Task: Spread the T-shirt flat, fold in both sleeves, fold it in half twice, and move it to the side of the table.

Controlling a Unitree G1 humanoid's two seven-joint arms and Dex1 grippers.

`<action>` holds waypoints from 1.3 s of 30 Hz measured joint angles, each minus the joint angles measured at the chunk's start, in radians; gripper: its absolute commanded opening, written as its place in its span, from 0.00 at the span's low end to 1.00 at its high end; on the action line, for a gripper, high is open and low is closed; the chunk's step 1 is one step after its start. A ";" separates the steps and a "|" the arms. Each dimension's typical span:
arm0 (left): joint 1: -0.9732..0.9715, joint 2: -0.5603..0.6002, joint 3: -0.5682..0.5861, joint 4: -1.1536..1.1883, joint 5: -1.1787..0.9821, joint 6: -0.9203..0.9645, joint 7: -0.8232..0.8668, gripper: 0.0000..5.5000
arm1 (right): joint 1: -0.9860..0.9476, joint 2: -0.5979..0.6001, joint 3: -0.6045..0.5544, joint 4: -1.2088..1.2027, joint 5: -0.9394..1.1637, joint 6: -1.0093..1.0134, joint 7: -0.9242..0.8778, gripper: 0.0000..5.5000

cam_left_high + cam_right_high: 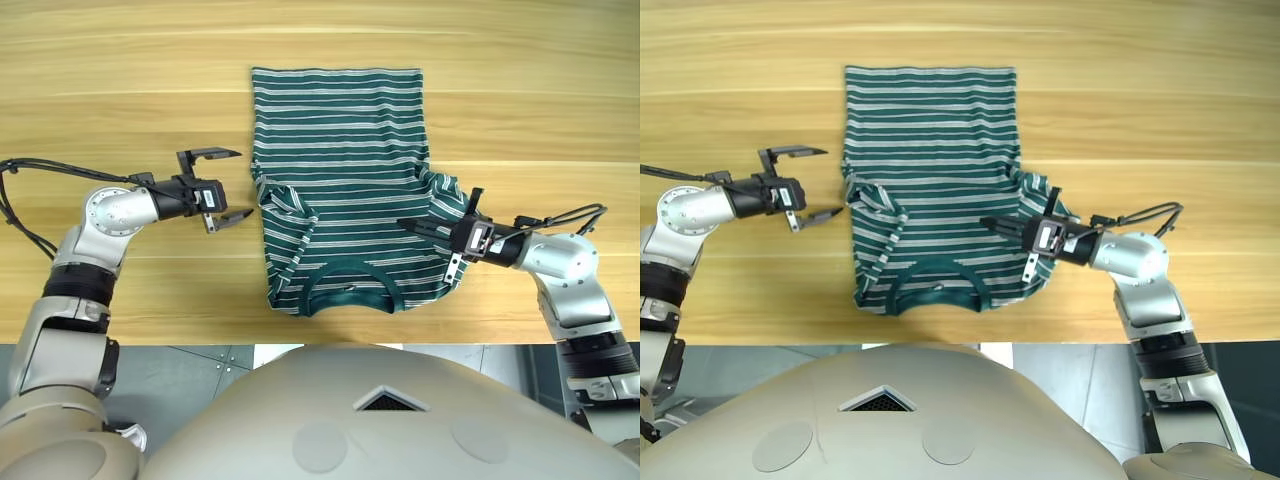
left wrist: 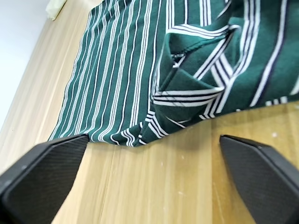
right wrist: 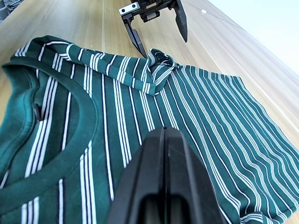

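Note:
A green T-shirt point(image 1: 340, 130) with white stripes lies on the wooden table point(image 1: 120, 80), collar toward me and hem at the far side. Its left sleeve point(image 1: 280, 200) is folded inward and bunched. The right sleeve point(image 1: 445, 190) still sticks out, crumpled, at the side. My left gripper point(image 1: 245, 183) stands open just left of the bunched sleeve, apart from the cloth; the left wrist view shows its fingers point(image 2: 42, 172) flanking the shirt's edge point(image 2: 140, 135). My right gripper point(image 1: 405, 224) is shut, low over the shirt's right chest; no cloth shows between its fingers point(image 3: 163, 140).
Bare wood stretches to the left point(image 1: 100, 120) and right point(image 1: 540, 120) of the shirt and beyond the hem. The table's front edge point(image 1: 200, 343) runs just below the collar.

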 measured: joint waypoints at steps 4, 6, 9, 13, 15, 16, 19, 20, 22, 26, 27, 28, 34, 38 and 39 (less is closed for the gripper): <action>-0.014 -0.016 -0.001 0.017 0.004 -0.011 0.000 0.98 | 0.001 0.000 -0.001 0.000 0.000 0.000 0.000 0.00; -0.020 -0.021 -0.001 0.024 0.006 -0.012 0.001 0.98 | 0.002 0.000 -0.001 0.000 0.000 0.000 0.000 0.00; -0.020 -0.028 0.000 0.032 0.007 -0.016 0.002 0.98 | 0.002 0.000 -0.001 0.000 0.000 0.000 0.000 0.00; -0.021 -0.033 0.000 0.032 0.007 -0.016 0.003 0.98 | 0.002 0.000 -0.001 0.000 0.000 0.002 0.000 0.00; -0.022 -0.036 0.000 0.029 0.007 -0.016 0.002 0.98 | 0.002 0.000 -0.001 0.000 0.000 0.004 -0.001 0.00; -0.023 -0.037 0.000 0.027 0.006 -0.016 0.002 0.98 | 0.002 0.000 -0.001 0.000 0.000 0.006 -0.001 0.00; -0.031 -0.041 0.000 0.024 0.007 -0.016 0.002 0.98 | 0.002 0.000 0.000 -0.001 0.000 0.008 -0.003 0.00; -0.033 -0.042 0.000 0.024 0.007 -0.016 0.002 0.98 | 0.002 0.000 0.000 -0.001 0.000 0.008 -0.003 0.00; -0.038 -0.043 0.000 0.023 0.007 -0.016 0.003 0.98 | 0.002 0.001 0.000 -0.001 0.000 0.008 -0.003 0.00; -0.047 -0.044 0.000 0.022 0.007 -0.015 0.006 0.98 | 0.002 0.001 0.000 -0.001 0.000 0.008 -0.003 0.00; -0.048 -0.045 0.000 0.022 0.007 -0.015 0.007 0.98 | 0.002 0.001 0.000 -0.001 0.000 0.009 -0.004 0.00; -0.052 -0.049 0.000 0.023 0.008 -0.015 0.008 0.98 | 0.002 0.002 0.000 -0.001 0.000 0.010 -0.004 0.00; -0.079 -0.060 -0.001 0.042 0.014 -0.015 0.018 0.98 | 0.002 0.002 0.000 -0.001 0.000 0.014 -0.011 0.00; -0.092 -0.077 -0.003 0.046 0.029 -0.015 0.016 0.98 | 0.002 0.002 0.001 -0.001 0.000 0.015 -0.012 0.00; -0.095 -0.083 -0.004 0.050 0.029 -0.015 0.016 0.98 | 0.001 0.002 0.002 -0.001 0.000 0.015 -0.012 0.00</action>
